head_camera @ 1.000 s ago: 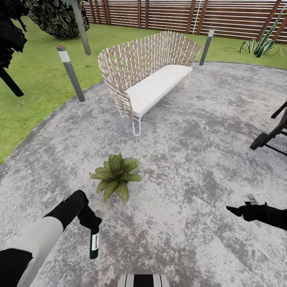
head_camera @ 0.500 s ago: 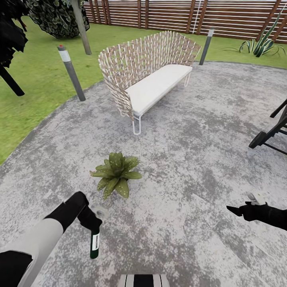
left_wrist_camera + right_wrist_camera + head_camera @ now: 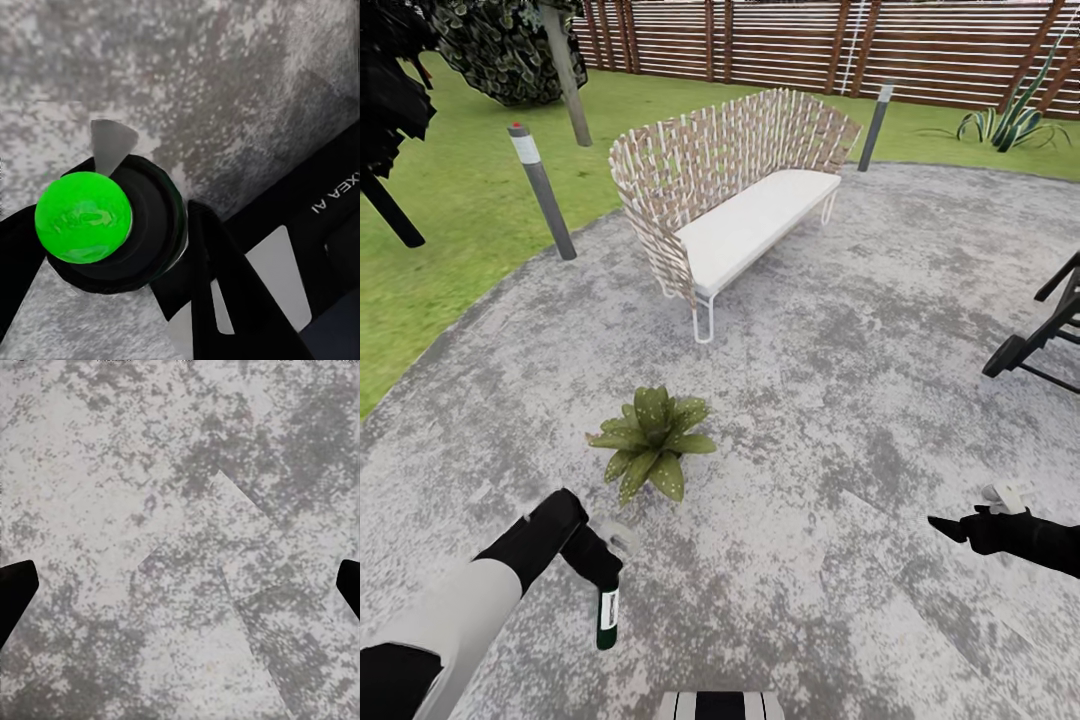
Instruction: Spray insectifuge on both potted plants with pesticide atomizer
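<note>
The left gripper [image 3: 600, 580] is clenched around the black neck of the pesticide atomizer [image 3: 606, 618], which hangs nearly upright below it, its dark green body and white label pointing down toward the grey round paving [image 3: 830, 420] at the near left. In the left wrist view the atomizer [image 3: 84, 217] shows end-on as a bright green disc ringed by black, with the dark fingers [image 3: 217, 262] pressed against its sides. One potted plant [image 3: 650, 442], a low rosette of broad pointed green leaves, sits on the paving just beyond the left gripper and slightly to its right, apart from the bottle. The right gripper [image 3: 960, 528] hovers at the near right over bare paving, well apart from the plant; in the right wrist view its two dark fingertips [image 3: 15, 592] stand at opposite edges with only speckled stone between them, so it is released and grasps nothing. Farther off, a woven bench [image 3: 735, 190] with a white seat stands on the paving, two grey post lights [image 3: 542, 192] flank it, and a brown slatted fence [image 3: 840, 45] closes the far side behind the lawn [image 3: 440, 230].
</note>
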### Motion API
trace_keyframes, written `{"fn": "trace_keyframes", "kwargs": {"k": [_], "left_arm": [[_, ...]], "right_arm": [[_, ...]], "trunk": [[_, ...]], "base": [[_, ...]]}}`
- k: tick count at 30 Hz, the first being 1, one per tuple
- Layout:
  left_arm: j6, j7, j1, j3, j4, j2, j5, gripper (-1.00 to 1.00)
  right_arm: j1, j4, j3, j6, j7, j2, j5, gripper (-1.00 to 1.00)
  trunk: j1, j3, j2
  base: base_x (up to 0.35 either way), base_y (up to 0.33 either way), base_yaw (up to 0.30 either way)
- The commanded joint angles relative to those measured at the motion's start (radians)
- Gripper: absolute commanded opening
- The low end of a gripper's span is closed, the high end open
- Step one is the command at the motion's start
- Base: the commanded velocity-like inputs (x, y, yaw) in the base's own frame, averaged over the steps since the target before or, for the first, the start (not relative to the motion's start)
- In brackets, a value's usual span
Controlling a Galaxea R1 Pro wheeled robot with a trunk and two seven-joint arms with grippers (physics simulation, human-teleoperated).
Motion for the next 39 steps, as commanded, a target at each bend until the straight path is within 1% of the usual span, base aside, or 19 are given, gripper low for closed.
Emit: {"fn": "trace_keyframes", "kwargs": {"k": [1,3,5,7,9,10,13,17,22,27,30,31,32,33,34,35,36,37,39], "left_arm": [[-0.002,-0.008,0.004,-0.003,-0.011,0.0,-0.007,-1.0],[-0.021,-0.008,0.021,-0.003,-0.04,0.0,-0.005,-1.0],[-0.036,-0.008,0.039,-0.002,-0.073,-0.007,-0.004,-1.0],[-0.051,-0.009,0.064,-0.003,-0.113,-0.023,-0.004,-1.0],[-0.057,-0.008,0.074,-0.004,-0.129,-0.035,-0.004,-1.0],[-0.061,-0.008,0.081,-0.004,-0.141,-0.047,-0.006,-1.0],[-0.066,-0.008,0.089,-0.002,-0.157,-0.064,-0.009,-1.0],[-0.069,-0.008,0.092,-0.002,-0.165,-0.071,-0.007,-1.0],[-0.07,-0.008,0.093,0.0,-0.18,-0.072,-0.007,-1.0],[-0.074,-0.008,0.093,0.002,-0.187,-0.075,-0.005,-1.0],[-0.079,-0.008,0.094,0.011,-0.213,-0.077,-0.005,-1.0],[-0.082,-0.008,0.093,0.03,-0.226,-0.075,-0.005,-1.0],[-0.082,-0.008,0.093,0.039,-0.229,-0.074,-0.004,-1.0],[-0.083,-0.009,0.093,0.049,-0.231,-0.075,-0.004,-1.0],[-0.085,-0.009,0.093,0.064,-0.235,-0.076,-0.004,-1.0],[-0.086,-0.009,0.093,0.069,-0.237,-0.078,-0.004,-1.0],[-0.087,-0.009,0.094,0.077,-0.24,-0.079,-0.004,-1.0],[-0.087,-0.009,0.094,0.079,-0.241,-0.081,-0.004,-1.0],[-0.099,-0.01,0.094,0.087,-0.243,-0.086,-0.003,-1.0]], "right_arm": [[-0.001,-0.001,-0.001,0.008,0.008,0.0,0.007,1.0],[-0.001,0.0,0.0,0.008,0.008,0.001,0.007,1.0],[-0.001,0.0,0.002,0.008,0.008,0.001,0.007,1.0],[-0.001,0.0,0.005,0.007,0.007,0.001,0.007,1.0],[0.0,0.001,0.006,0.008,0.007,0.001,0.007,1.0],[-0.001,0.001,0.008,0.007,0.007,0.001,0.007,1.0],[-0.001,0.001,0.009,0.008,0.007,0.001,0.007,1.0],[-0.001,0.0,0.009,0.009,0.007,0.001,0.007,1.0],[-0.001,-0.004,0.015,0.01,0.007,0.006,0.008,1.0],[-0.001,-0.005,0.01,0.011,0.006,0.008,0.007,1.0],[0.0,-0.004,0.013,0.009,0.005,0.009,0.007,1.0],[0.0,-0.005,0.018,0.008,0.008,0.01,0.007,1.0],[-0.002,-0.007,0.021,0.008,0.009,0.01,0.007,1.0],[-0.004,-0.009,0.029,0.008,0.011,0.009,0.007,1.0],[-0.01,-0.012,0.055,0.01,0.018,0.004,0.008,1.0],[-0.015,-0.013,0.073,0.01,0.025,0.001,0.008,1.0],[-0.034,-0.014,0.114,0.01,0.043,-0.009,0.008,1.0],[-0.046,-0.014,0.137,0.011,0.053,-0.013,0.01,1.0],[-0.1,-0.015,0.23,0.013,0.093,-0.026,0.016,1.0]], "trunk": [[0.0,0.001,0.0],[0.0,0.004,0.0],[0.0,0.007,0.0],[0.0,0.01,0.0],[0.0,0.013,0.0],[0.0,0.014,0.0],[0.0,0.019,0.0],[0.0,0.021,0.0],[0.0,0.022,0.0],[0.0,0.022,0.0],[0.0,0.022,0.0],[0.0,0.022,0.0],[0.0,0.022,0.0],[0.0,0.022,0.0],[0.0,0.022,0.0],[0.0,0.022,0.0],[0.0,0.022,0.0],[0.0,0.022,0.0],[0.0,0.022,0.0]], "base": [[0.0,0.0,0.0],[0.0,0.0,0.0],[0.0,0.0,0.0],[0.0,0.0,0.0],[0.0,0.0,0.0],[0.0,0.0,0.0],[0.0,0.0,0.0],[0.0,0.0,0.0],[0.0,0.0,0.0],[0.0,0.0,0.0],[0.0,0.0,0.0],[0.0,0.0,0.0],[0.0,0.0,0.0],[0.0,0.0,0.0],[0.0,0.0,0.0],[0.0,0.0,0.0],[0.0,0.0,0.0],[0.0,0.0,0.0],[0.0,0.0,0.0]]}}
